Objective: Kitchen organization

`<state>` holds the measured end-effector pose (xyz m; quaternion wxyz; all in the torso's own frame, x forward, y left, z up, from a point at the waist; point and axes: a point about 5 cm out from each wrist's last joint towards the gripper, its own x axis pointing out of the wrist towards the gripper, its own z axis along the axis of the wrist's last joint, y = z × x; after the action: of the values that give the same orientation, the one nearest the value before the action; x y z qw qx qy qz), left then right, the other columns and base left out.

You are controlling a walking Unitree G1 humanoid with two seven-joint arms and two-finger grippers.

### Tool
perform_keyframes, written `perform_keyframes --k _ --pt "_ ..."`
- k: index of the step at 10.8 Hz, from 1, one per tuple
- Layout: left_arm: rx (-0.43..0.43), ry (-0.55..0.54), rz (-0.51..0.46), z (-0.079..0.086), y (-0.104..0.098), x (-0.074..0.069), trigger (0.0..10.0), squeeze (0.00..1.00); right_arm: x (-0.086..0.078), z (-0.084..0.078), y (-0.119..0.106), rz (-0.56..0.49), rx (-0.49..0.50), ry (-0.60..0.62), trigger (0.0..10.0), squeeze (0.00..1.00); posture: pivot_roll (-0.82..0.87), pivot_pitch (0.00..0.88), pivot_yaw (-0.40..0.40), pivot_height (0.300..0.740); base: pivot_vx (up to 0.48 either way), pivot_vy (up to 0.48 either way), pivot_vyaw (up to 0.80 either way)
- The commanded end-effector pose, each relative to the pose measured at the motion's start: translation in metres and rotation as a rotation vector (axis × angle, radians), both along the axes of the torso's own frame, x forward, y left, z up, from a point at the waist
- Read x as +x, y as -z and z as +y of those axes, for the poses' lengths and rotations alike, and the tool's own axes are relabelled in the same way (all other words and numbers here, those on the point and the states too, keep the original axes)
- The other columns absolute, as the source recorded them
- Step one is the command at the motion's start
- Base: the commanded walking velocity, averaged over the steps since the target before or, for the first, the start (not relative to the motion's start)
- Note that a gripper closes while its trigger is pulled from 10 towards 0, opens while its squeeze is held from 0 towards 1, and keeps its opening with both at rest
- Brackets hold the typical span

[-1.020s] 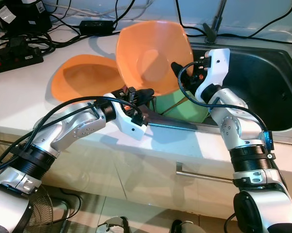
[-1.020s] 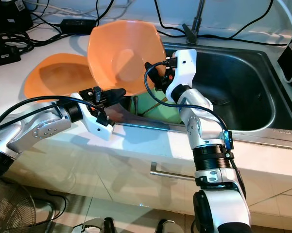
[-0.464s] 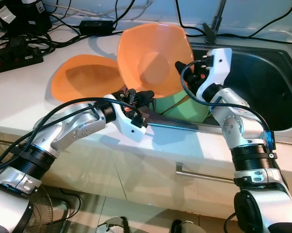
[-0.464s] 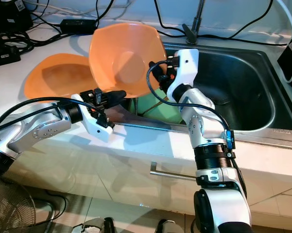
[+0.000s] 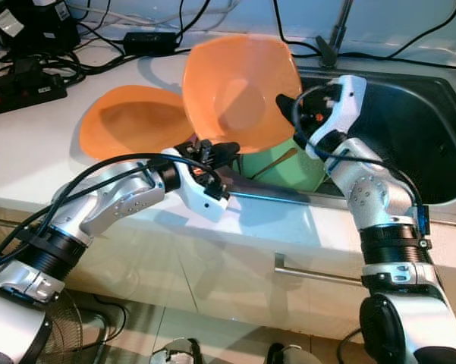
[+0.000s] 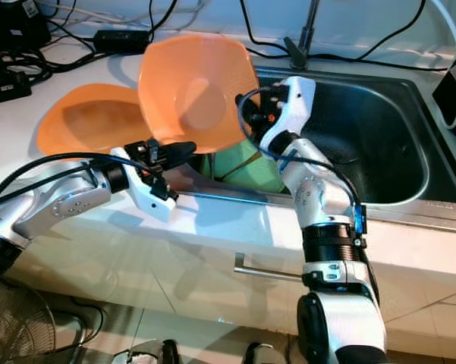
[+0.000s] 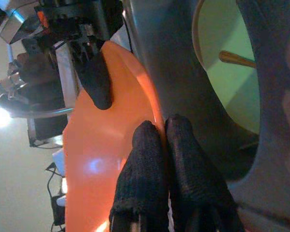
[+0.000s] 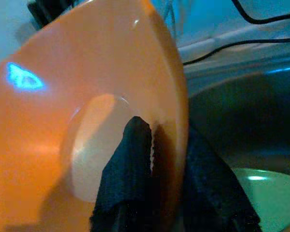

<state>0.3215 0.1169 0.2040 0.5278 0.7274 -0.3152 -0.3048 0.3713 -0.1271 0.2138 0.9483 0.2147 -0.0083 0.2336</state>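
Fingers [image 8: 130, 159] of right gripper [image 5: 290, 106] clamped across rim of tilted orange bowl [image 5: 235, 91], one inside, one behind. Left gripper [image 5: 216, 152] pinched shut on same bowl's lower rim, fingers [image 7: 147, 159] pressed together there. Held on edge between both, above left edge of sink [image 5: 432, 136], probably to steady the handover. Beneath: green bowl [image 5: 284, 167] with wooden utensil [image 7: 236, 58]. Second orange bowl [image 5: 129, 121] resting on white surface [image 5: 30, 152].
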Motion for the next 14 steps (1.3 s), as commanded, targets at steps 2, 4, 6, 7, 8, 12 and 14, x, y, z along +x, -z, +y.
perform_keyframes --k 2,4,6,7,8,12,14 --pt "-0.053 0.009 -0.086 -0.001 -0.021 0.003 10.0 0.0 0.0 -0.003 0.003 0.035 0.022 -0.003 0.0 0.0 0.09 0.1 0.021 0.74 0.0 0.0 0.0" --pt "-0.055 0.009 -0.086 -0.002 -0.021 0.003 10.0 0.0 0.0 -0.003 0.003 0.037 0.01 -0.006 0.0 0.0 0.09 0.1 0.02 0.74 0.0 0.0 0.0" --pt "-0.081 0.004 -0.072 -0.001 -0.022 0.003 10.0 1.0 -0.001 -0.002 0.002 0.043 0.01 -0.015 0.0 0.0 0.09 0.102 0.02 0.74 0.0 0.0 0.0" --pt "-0.083 0.005 -0.071 -0.002 -0.022 0.003 10.0 1.0 -0.001 -0.003 0.001 0.04 0.025 -0.011 0.0 0.0 0.09 0.101 0.02 0.74 0.0 0.0 0.0" --pt "-0.086 0.005 -0.067 -0.002 -0.022 0.003 10.0 1.0 0.0 -0.004 -0.004 0.021 0.072 -0.002 0.0 0.0 0.09 0.101 0.02 0.74 0.0 0.0 0.0" --pt "-0.098 0.005 -0.062 -0.003 -0.019 0.001 10.0 1.0 0.008 -0.026 -0.017 0.015 0.231 0.147 0.0 0.0 0.09 0.104 0.02 0.74 0.0 0.0 0.0" --pt "-0.114 -0.007 -0.044 -0.004 -0.015 0.0 10.0 0.0 0.013 -0.049 -0.021 0.023 0.336 0.273 0.0 0.0 0.09 0.102 0.021 0.74 0.0 0.0 0.0"
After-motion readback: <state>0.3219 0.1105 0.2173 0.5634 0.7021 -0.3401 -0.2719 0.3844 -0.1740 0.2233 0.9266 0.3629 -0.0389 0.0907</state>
